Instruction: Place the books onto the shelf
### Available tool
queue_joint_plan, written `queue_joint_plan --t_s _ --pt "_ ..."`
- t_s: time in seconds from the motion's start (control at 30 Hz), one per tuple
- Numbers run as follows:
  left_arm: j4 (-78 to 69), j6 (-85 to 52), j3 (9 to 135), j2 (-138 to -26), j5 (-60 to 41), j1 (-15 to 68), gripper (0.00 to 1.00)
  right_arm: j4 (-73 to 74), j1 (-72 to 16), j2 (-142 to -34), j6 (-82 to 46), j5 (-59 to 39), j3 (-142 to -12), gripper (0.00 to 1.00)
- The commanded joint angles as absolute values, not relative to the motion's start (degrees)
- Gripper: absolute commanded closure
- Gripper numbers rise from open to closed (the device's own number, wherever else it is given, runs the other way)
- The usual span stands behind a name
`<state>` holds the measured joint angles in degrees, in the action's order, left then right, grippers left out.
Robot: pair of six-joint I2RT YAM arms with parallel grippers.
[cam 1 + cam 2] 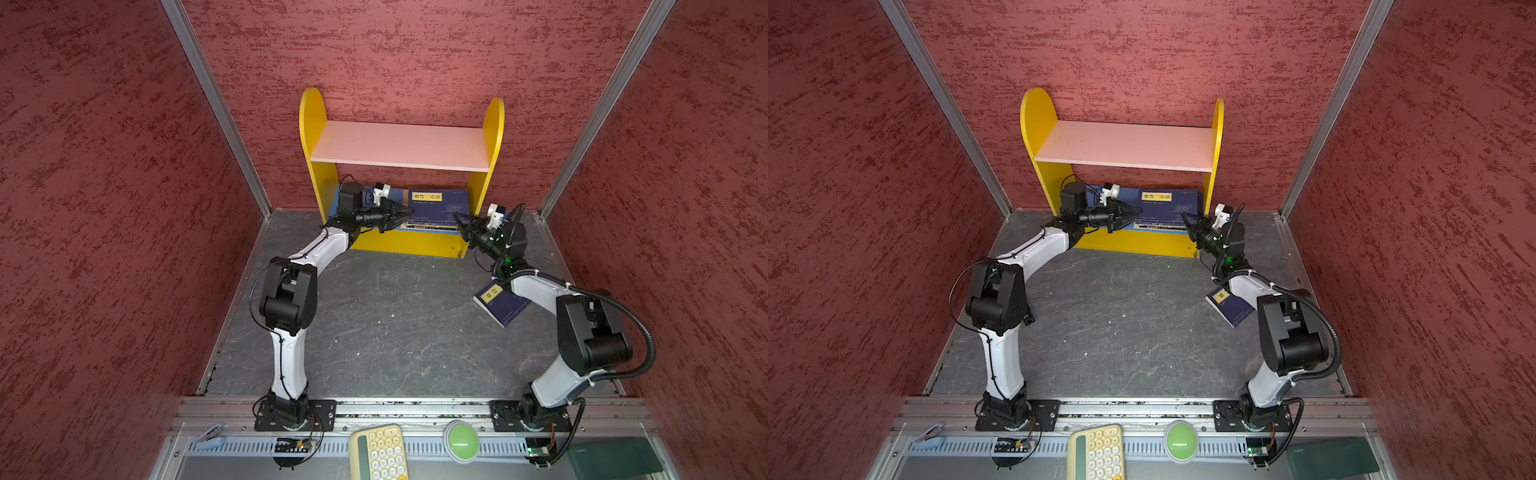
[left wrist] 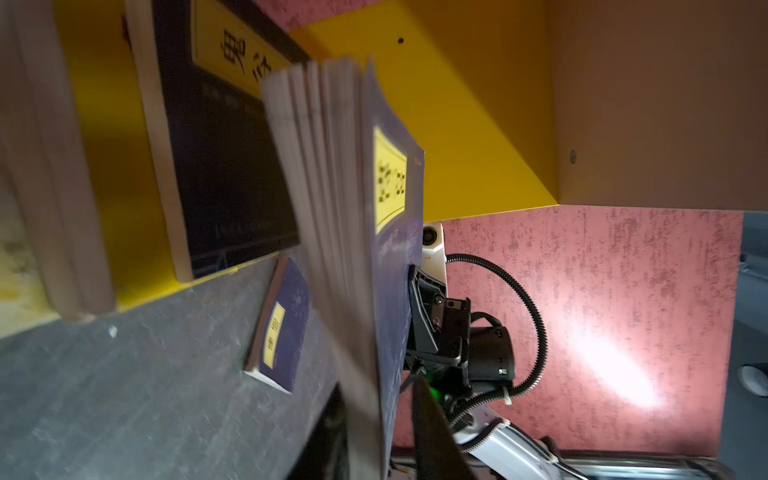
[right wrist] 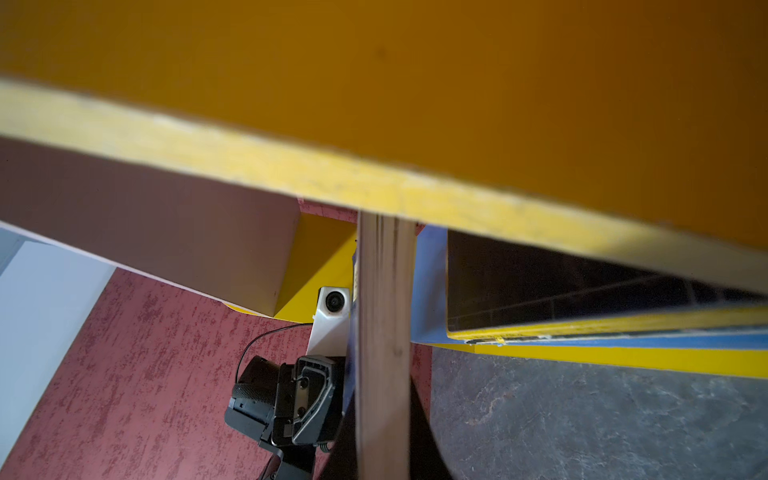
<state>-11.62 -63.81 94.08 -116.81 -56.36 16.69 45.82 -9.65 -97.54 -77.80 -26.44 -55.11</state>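
Against the back wall stands the small wooden rack [image 1: 316,124] with rounded yellow sides. Its pale pink upper board [image 1: 399,145] is bare, and all the activity sits in the lower tier. There the left gripper [image 1: 402,212] reaches in from the left to the left edge of a navy paperback with a yellow label [image 1: 440,208]. In the left wrist view this book [image 2: 395,257] runs up from between the gripper's two fingers with its pages fanned. One finger [image 2: 436,440] shows a sliver of space between itself and the cover, so the jaws stand slightly apart around the book rather than pinching it. Beneath and behind it, a stack of books [image 2: 232,166] lies flat on the blue lower board [image 3: 428,291]. Another navy cover is on top in the left wrist view, and a black cover [image 3: 540,282] shows in the right wrist view. I cannot tell whether the navy paperback touches this stack. At its right lower corner the right gripper [image 1: 457,218] has its jaws closed on the book, whose page edge [image 3: 382,332] rises straight out from between the fingers. Further right and nearer the camera, a second navy paperback [image 1: 503,305] lies flat on the grey tabletop [image 1: 395,324]. It is partly under the right arm and well apart from both grippers and the rack.
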Motion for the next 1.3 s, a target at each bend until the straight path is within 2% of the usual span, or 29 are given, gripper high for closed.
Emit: queue_joint_plan --t_s 0.0,0.2,0.5,0.83,1.13,1.2,1.27 --pt "-17.1 -66.6 92.2 -115.3 -50.0 16.0 0.54 53.5 -9.6 -99.8 -82.1 -24.4 -57.1 0.97" --pt "-16.9 -67.9 88.6 -114.0 -45.3 16.2 0.45 55.7 -9.6 -101.2 -83.5 -22.6 -57.4 0.97" --pt "-17.3 -69.6 91.4 -116.6 -46.4 17.4 0.45 55.5 -9.5 -102.8 -83.9 -23.8 -58.9 0.97" --pt "-23.3 -75.0 92.9 -119.1 -47.6 19.2 0.65 55.6 -9.5 -104.9 -84.1 -24.0 -62.1 0.97" --pt "-24.5 -75.3 95.1 -121.6 -46.4 19.5 0.9 55.0 -9.4 -106.0 -84.4 -25.1 -63.1 0.96" --pt "-25.2 -75.2 95.5 -121.9 -45.9 19.6 0.95 54.2 -9.2 -105.8 -84.0 -25.2 -63.2 0.88" --pt "-25.0 -74.4 96.6 -122.5 -45.6 19.9 0.98 53.4 -8.7 -105.3 -83.3 -25.1 -63.0 0.7"
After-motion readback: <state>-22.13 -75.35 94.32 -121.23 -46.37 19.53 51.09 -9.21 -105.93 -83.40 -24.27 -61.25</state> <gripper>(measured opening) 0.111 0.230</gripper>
